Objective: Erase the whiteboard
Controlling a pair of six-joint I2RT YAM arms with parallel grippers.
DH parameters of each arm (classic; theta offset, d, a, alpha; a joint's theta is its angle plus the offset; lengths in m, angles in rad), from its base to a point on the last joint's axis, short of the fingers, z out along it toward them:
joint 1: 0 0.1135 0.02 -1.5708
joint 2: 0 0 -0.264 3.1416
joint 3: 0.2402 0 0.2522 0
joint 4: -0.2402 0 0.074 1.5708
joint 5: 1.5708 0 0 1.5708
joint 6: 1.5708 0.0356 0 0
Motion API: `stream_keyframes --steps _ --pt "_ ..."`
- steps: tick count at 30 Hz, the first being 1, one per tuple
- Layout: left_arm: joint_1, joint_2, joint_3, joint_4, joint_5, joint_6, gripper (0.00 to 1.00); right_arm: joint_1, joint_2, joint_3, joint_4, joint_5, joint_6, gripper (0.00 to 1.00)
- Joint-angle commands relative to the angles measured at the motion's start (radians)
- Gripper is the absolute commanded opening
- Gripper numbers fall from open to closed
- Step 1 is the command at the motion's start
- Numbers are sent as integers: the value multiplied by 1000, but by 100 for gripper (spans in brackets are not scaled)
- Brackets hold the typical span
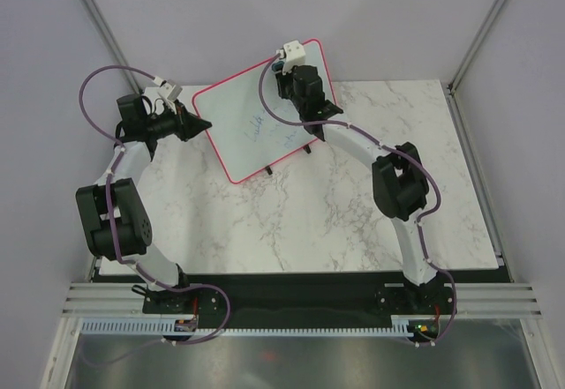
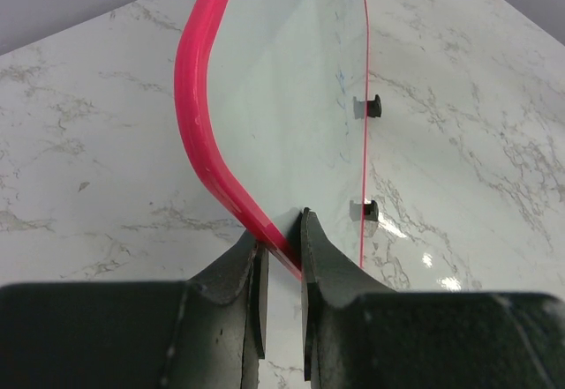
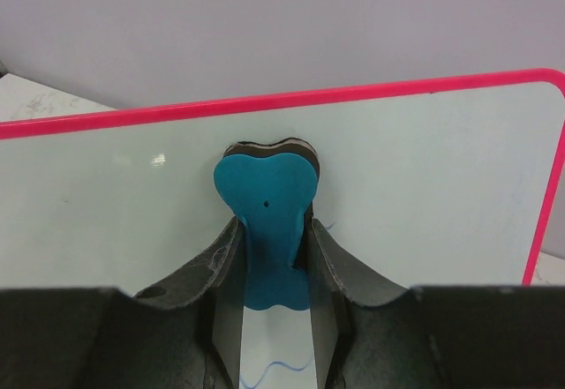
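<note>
Your left claw [image 2: 281,233]: pinched onto the pink frame of the whiteboard [image 1: 252,133]. Your right claw [image 3: 272,230]: closed on a blue eraser [image 3: 265,182], at the board's written face.

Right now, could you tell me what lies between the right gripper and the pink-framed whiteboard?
A teal bone-shaped eraser with a dark pad, held in the right gripper, faces the white, pink-framed whiteboard; the right wrist view shows it.

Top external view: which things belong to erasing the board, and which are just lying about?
In the job: whiteboard with blue writing; blue eraser in right end effector; left end effector clamping the pink frame.
Just there: marble tabletop; grey walls.
</note>
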Motion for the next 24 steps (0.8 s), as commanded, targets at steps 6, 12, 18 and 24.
stream_keyframes --steps 6,12,18,24 --pt "-11 -17 21 19 -56 193 2 129 -46 -85 40 -68 -68 0" --pt "-11 -17 22 14 -52 194 2 246 -74 -216 82 -136 -103 0" --pt "-13 -16 25 11 -52 193 2 277 -74 -256 69 -141 -108 0" --pt "-13 -16 27 7 -52 199 2 260 -92 -269 72 -32 -137 0"
